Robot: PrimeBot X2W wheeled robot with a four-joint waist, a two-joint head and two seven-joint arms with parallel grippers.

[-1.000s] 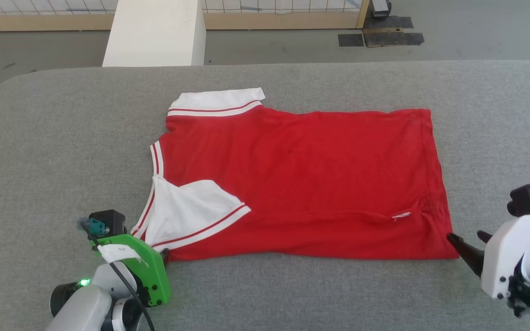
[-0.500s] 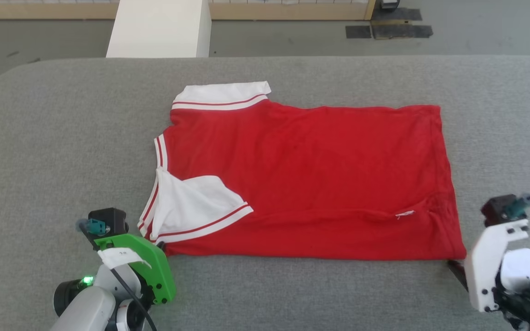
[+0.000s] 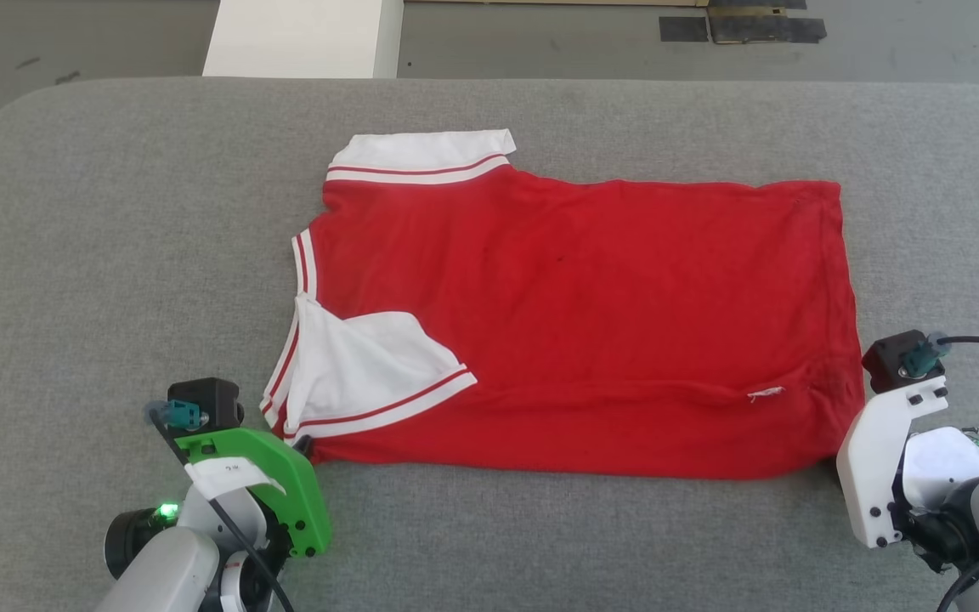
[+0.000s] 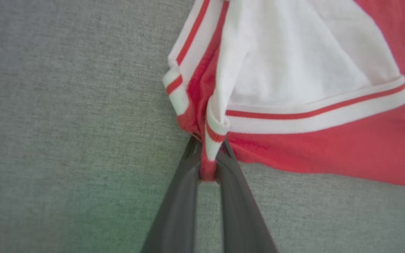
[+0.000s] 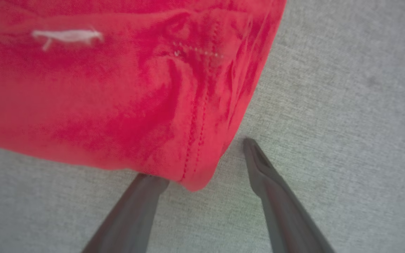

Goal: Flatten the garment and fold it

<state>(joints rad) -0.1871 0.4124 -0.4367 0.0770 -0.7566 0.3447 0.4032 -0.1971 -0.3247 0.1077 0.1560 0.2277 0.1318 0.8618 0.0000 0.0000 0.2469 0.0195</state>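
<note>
The garment (image 3: pixel 583 323), a red shirt, lies flat on the grey padded table (image 3: pixel 116 212), collar to the left. One white sleeve (image 3: pixel 362 374) is folded over the red body; the other (image 3: pixel 421 153) sticks out at the far edge. My left gripper (image 4: pixel 207 154) is shut on the garment's (image 4: pixel 329 151) near-left corner, with striped trim pinched between the fingers. My right gripper (image 5: pixel 199 158) is open at the near-right hem corner (image 5: pixel 195 175). Its left finger tip is tucked under the fabric edge and its right finger (image 5: pixel 258 165) rests on bare table.
The grey table runs wide on all sides of the shirt. A white block (image 3: pixel 302 38) stands on the floor beyond the far edge. Black tape patches (image 3: pixel 744 25) mark the floor at the back right. The right arm's white wrist mount (image 3: pixel 876 459) sits by the hem.
The head camera has tilted down. My left gripper has shut on the near-left corner. My right gripper has come down at the hem corner, still open.
</note>
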